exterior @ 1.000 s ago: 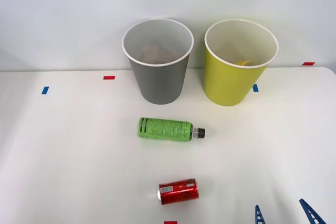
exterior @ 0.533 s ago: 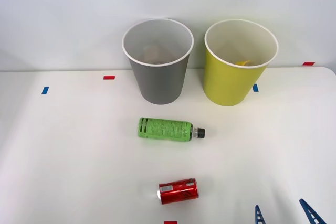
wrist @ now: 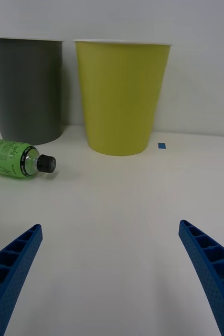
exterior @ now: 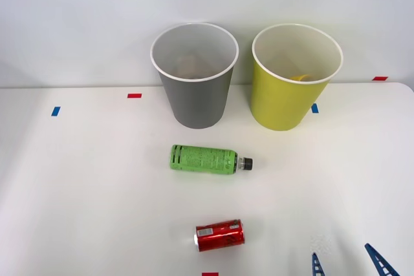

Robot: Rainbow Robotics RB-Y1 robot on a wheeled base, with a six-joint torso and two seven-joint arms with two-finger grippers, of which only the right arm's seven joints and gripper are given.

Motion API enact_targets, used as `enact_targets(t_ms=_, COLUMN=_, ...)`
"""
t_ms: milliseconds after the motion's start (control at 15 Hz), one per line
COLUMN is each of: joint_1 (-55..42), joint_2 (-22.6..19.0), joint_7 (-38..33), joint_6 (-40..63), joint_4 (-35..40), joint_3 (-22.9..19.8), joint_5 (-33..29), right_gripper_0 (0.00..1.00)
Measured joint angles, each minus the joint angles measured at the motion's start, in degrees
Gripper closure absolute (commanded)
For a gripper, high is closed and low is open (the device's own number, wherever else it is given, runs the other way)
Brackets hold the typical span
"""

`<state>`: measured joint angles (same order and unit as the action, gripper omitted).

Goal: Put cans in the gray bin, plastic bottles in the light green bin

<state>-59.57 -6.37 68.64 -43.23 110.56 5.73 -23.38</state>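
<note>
The red can (exterior: pixel 220 235), silver-ended and white-labelled, is laid sideways at 6 o'clock from the green bottle (exterior: pixel 208 159); the right gripper (exterior: pixel 346 262) is spread wide.

We see the tall gray cup-shaped bin (exterior: pixel 195 75) and the tall lime cup-shaped bin (exterior: pixel 296 77) standing side by side at the back of the white table (exterior: pixel 77 185), gray on the left. Before the gray one lies the small green plastic bottle (exterior: pixel 207 159) on its side, cap pointing right. Nearer us lies the small red metal can (exterior: pixel 220 235), also on its side. The blue ribbed right gripper (exterior: pixel 346 264) sits right of the can.
</note>
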Motion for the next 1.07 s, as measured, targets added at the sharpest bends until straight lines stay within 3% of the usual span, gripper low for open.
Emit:
enact_targets(t_ms=133, joint_1=0.1, joint_2=-1.8, joint_7=0.1, joint_6=4.8, joint_4=3.5, joint_3=0.7, joint_5=0.1, right_gripper_0=0.12)
enact_targets(t_ms=467, joint_1=2.3, joint_2=-9.2, joint_7=0.1, joint_6=28.3, joint_4=15.9, joint_3=6.3, joint_5=4.4, right_gripper_0=0.16)
enact_targets(t_ms=867, joint_1=9.6, joint_2=-23.9, joint_7=-0.7, joint_6=67.7, joint_4=33.9, joint_3=12.9, joint_5=7.2, right_gripper_0=0.20)
enact_targets(t_ms=1067, joint_1=15.3, joint_2=-32.4, joint_7=-2.0, joint_6=84.4, joint_4=38.3, joint_3=16.7, joint_5=10.0, right_gripper_0=0.23)
